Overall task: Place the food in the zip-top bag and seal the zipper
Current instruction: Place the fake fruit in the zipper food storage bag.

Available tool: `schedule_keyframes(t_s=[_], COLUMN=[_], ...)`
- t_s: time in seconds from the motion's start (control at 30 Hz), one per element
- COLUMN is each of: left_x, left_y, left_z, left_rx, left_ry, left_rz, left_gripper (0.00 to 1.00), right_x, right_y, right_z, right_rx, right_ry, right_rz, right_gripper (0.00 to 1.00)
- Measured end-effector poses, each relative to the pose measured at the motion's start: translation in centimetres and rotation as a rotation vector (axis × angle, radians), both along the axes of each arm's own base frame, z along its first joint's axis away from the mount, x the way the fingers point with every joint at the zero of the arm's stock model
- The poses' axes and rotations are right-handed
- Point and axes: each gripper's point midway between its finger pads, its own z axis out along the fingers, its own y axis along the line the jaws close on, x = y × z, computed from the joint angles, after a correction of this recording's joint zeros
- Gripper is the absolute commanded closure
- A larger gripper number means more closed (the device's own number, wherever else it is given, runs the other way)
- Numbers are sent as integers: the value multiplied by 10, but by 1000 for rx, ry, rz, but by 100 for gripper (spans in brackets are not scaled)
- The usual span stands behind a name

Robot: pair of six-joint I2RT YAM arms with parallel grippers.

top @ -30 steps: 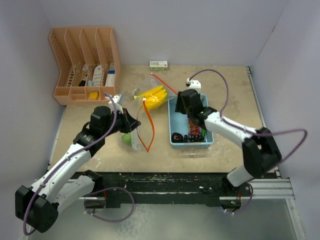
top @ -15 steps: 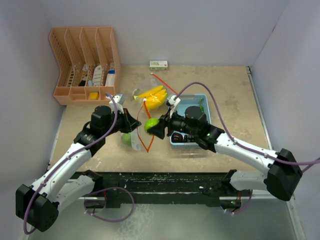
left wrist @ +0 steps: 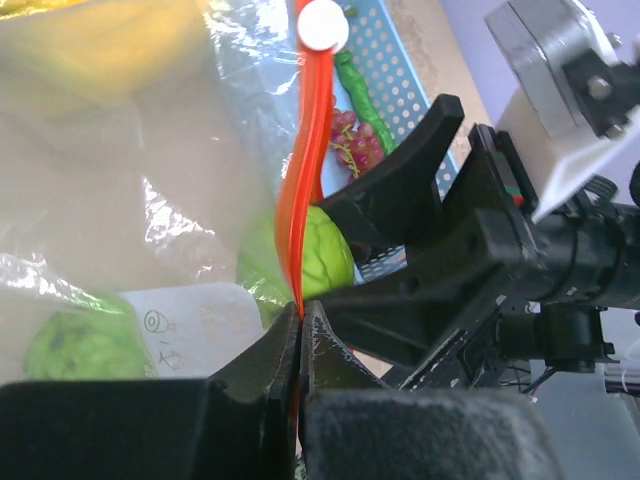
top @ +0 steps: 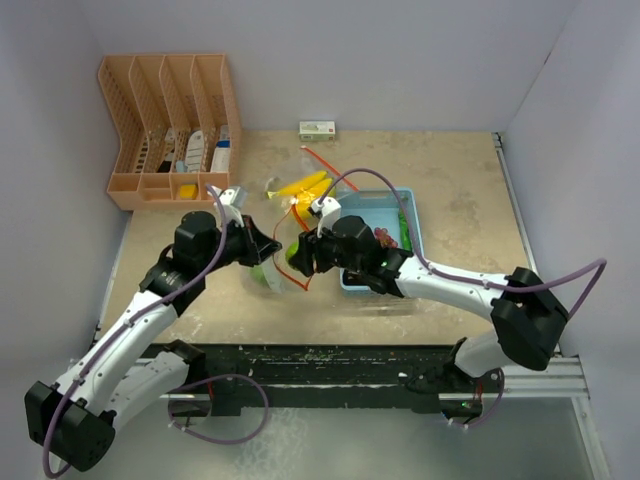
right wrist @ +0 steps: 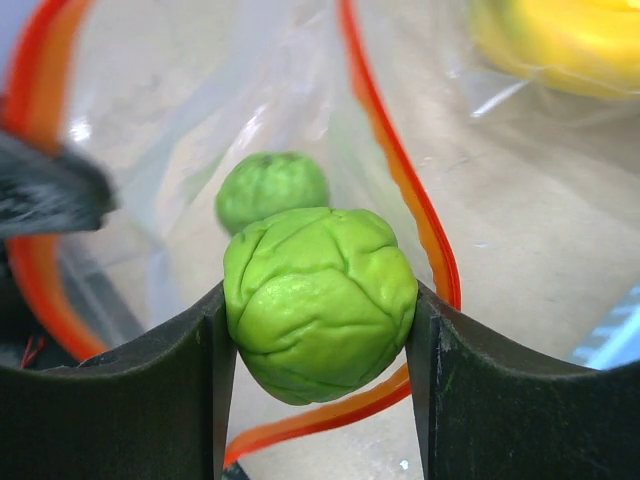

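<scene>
The clear zip-top bag (top: 272,225) with an orange zipper (left wrist: 308,150) lies at mid-table. My left gripper (top: 266,246) is shut on the zipper edge (left wrist: 299,305) and holds the mouth up. My right gripper (top: 298,254) is shut on a round green fruit (right wrist: 318,300) at the bag's mouth, just over the zipper rim (right wrist: 400,180). That fruit also shows in the left wrist view (left wrist: 327,250). A second green fruit (right wrist: 270,187) lies inside the bag. The yellow banana bunch (top: 303,188) shows through the plastic at the far end.
The light-blue basket (top: 412,205) stands right of the bag and holds a green cucumber (left wrist: 360,90) and red berries (left wrist: 352,140). An orange desk organizer (top: 170,130) stands at the back left. A small white box (top: 317,129) lies by the back wall.
My right gripper came from the basket leftward with the green fruit and now sits at the bag's mouth. My left gripper kept its hold on the zipper edge.
</scene>
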Motion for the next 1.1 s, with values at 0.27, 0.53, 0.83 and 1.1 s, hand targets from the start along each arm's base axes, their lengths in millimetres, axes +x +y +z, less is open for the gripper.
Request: schedule_keyframes(t_s=[0.27,0.53,0.83,1.1], left_x=[-8,-5,-4,-7], left_y=[-2,-7,-8,-6], left_z=[9,0,-10,-1], left_rx=[-31,-45,-38,-49], left_ry=[-5,20,46,17], left_rz=[-20,-29,-29,-28], left_gripper=[100,100,100,100], right_x=[30,35,21,69], right_y=[-7,1,-65,-178], right_z=[26,55,79,-17], right_rx=[3,44,18,-262], right_ry=[-53,-88,-92,126], right_rz=[-164,-146,-334,-719], right_gripper=[24,0,7,5])
